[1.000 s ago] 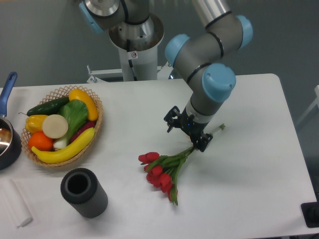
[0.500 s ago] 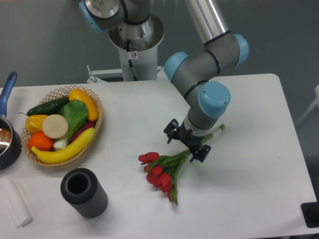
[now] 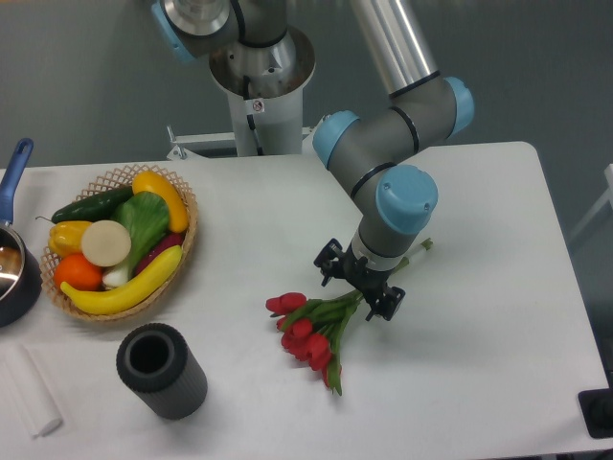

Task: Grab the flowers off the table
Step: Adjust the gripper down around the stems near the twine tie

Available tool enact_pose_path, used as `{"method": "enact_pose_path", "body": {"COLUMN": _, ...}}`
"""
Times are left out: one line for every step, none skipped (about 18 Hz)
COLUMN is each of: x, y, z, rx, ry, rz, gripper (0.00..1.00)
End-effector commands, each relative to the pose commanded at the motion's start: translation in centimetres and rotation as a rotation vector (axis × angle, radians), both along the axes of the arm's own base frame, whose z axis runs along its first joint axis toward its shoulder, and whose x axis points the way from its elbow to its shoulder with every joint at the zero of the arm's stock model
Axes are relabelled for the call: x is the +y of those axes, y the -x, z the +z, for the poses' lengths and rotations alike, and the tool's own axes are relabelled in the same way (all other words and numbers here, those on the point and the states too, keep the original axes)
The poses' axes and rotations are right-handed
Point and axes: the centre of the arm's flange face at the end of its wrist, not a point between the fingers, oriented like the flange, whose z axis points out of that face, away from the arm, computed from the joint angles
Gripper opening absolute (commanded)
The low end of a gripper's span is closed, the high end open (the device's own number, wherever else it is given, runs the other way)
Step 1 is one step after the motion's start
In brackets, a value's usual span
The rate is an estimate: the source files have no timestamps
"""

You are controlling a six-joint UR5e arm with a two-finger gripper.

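The flowers (image 3: 310,333), a bunch of red tulips with green stems, lie on the white table (image 3: 479,316) just right of its middle, heads toward the front left, stem ends toward the back right. My gripper (image 3: 358,285) hangs low over the stems, just behind the leaves. Its jaws stand apart, one finger on each side of the stems, and nothing is clamped between them. The stems' middle is hidden under the gripper; the stem tips (image 3: 421,246) show beyond it.
A wicker basket (image 3: 180,249) of fruit and vegetables stands at the left. A dark cylinder (image 3: 161,371) stands at the front left, a white roll (image 3: 27,391) beside it. A blue-handled pot (image 3: 11,268) sits at the left edge. The arm's base (image 3: 259,86) rises behind the table.
My gripper has come down and slightly forward over the stems. The flowers have not moved.
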Motion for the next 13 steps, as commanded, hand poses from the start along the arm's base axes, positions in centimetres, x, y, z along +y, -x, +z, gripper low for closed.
{"method": "enact_pose_path", "body": {"x": 0.0, "y": 0.0, "z": -0.1, "rx": -0.001, "ry": 0.001, "rz": -0.001, "gripper": 1.0}}
{"method": "enact_pose_path", "body": {"x": 0.0, "y": 0.0, "z": -0.5, "rx": -0.006, "ry": 0.004, "rz": -0.002, "gripper": 1.0}}
{"method": "enact_pose_path", "body": {"x": 0.0, "y": 0.0, "z": -0.6, "rx": -0.007, "ry": 0.005, "rz": -0.002, "gripper": 1.0}}
{"method": "enact_pose_path", "body": {"x": 0.2, "y": -0.3, "z": -0.9, "rx": -0.013, "ry": 0.008, "rz": -0.006, "gripper": 1.0}}
{"method": "enact_pose_path", "body": {"x": 0.4, "y": -0.5, "z": -0.9, "rx": -0.013, "ry": 0.009, "rz": -0.009, "gripper": 1.0}}
{"method": "enact_pose_path", "body": {"x": 0.4, "y": -0.5, "z": -1.1, "rx": -0.016, "ry": 0.011, "rz": -0.008, "gripper": 1.0}}
{"method": "enact_pose_path", "body": {"x": 0.5, "y": -0.5, "z": -1.4, "rx": -0.018, "ry": 0.012, "rz": -0.009, "gripper": 1.0}}
{"method": "enact_pose_path", "body": {"x": 0.6, "y": -0.5, "z": -1.4, "rx": -0.015, "ry": 0.01, "rz": -0.009, "gripper": 1.0}}
{"method": "enact_pose_path", "body": {"x": 0.6, "y": -0.5, "z": -1.6, "rx": -0.014, "ry": 0.01, "rz": -0.011, "gripper": 1.0}}
{"method": "enact_pose_path", "body": {"x": 0.9, "y": -0.7, "z": -1.9, "rx": -0.016, "ry": 0.013, "rz": -0.015, "gripper": 1.0}}
{"method": "enact_pose_path", "body": {"x": 1.0, "y": -0.8, "z": -2.0, "rx": -0.018, "ry": 0.012, "rz": -0.018, "gripper": 1.0}}
{"method": "enact_pose_path", "body": {"x": 1.0, "y": -0.9, "z": -2.1, "rx": -0.02, "ry": 0.013, "rz": -0.018, "gripper": 1.0}}
{"method": "enact_pose_path", "body": {"x": 1.0, "y": -0.9, "z": -2.2, "rx": -0.02, "ry": 0.015, "rz": -0.02, "gripper": 1.0}}
